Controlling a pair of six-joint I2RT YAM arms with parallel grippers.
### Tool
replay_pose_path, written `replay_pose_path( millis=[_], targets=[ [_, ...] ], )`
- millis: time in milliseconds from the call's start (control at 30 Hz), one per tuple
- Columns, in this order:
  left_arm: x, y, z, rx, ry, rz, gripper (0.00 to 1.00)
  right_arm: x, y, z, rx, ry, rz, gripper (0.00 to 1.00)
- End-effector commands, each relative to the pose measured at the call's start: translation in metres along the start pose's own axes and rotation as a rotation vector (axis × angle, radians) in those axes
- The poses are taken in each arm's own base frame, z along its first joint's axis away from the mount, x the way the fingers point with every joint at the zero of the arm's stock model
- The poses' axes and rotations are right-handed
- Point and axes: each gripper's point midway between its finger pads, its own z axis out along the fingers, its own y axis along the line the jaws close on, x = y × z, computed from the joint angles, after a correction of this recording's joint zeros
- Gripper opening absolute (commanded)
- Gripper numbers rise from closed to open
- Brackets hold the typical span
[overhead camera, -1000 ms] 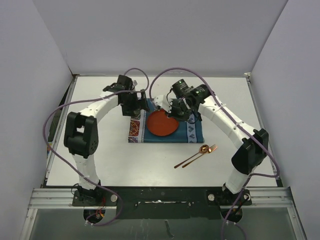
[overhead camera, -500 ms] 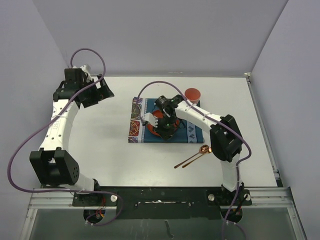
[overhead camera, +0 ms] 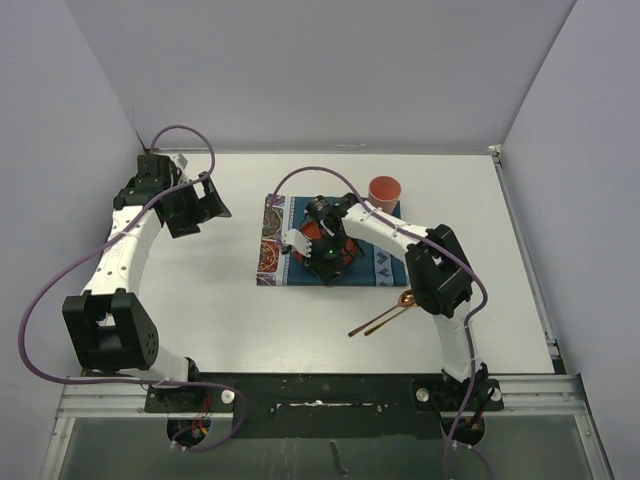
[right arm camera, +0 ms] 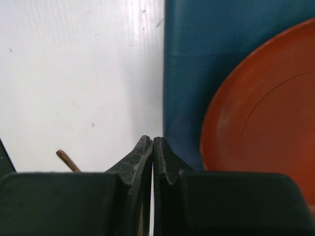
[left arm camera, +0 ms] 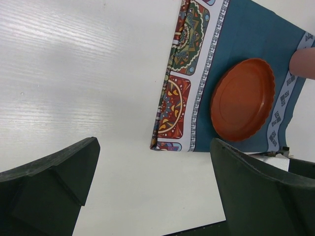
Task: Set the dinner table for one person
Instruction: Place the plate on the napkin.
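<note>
Across the middle of the dinner table (overhead camera: pixel 250 320), a broad white tabletop, lies a teal placemat (left arm camera: pixel 236 44) with patterned ends. A red-orange plate (left arm camera: pixel 242 98) sits roughly centred on it, as a single setting would want. A red cup (overhead camera: pixel 385 189) stands at the mat's far right corner, the usual place for a drink; whether it rests on the cloth or just off it cannot be told. A copper-coloured spoon and fork (overhead camera: pixel 380 319) lie together at a slant on the bare table, near the mat's right front corner but apart from it. They look parked rather than laid, so placing the cutlery is probably the step left to do.

The right gripper (right arm camera: pixel 152 142) is pressed fully together with nothing between its fingers. It hangs low over the mat's edge, just beside the plate's rim, a pose that suits nudging or straightening more than picking up. The left gripper (left arm camera: pixel 153 147) is spread wide and carries nothing. It is held high over the table's left side, well apart from the setting, likely to stay out of the other arm's way.

No brand, label or readable writing shows anywhere; the mat's end panels are pure ornament.
</note>
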Motion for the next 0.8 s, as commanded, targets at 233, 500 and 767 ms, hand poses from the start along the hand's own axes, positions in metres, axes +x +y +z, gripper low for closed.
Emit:
replay_pose_path(
  millis=[233,500,767],
  targets=[
    [-0.01,-0.004,-0.024,0.042,-0.08,0.017,0.98,-0.016,-0.042,-0.01,0.062,-0.074,-0.024,0.0],
    [-0.007,-0.005,-0.017,0.059,-0.067,0.002,0.98,-0.008,-0.055,-0.02,0.083,-0.091,0.008,0.0],
    [-0.01,-0.01,-0.01,0.094,-0.059,-0.013,0.98,-0.004,-0.06,-0.027,0.1,-0.083,0.012,0.0]
  ],
)
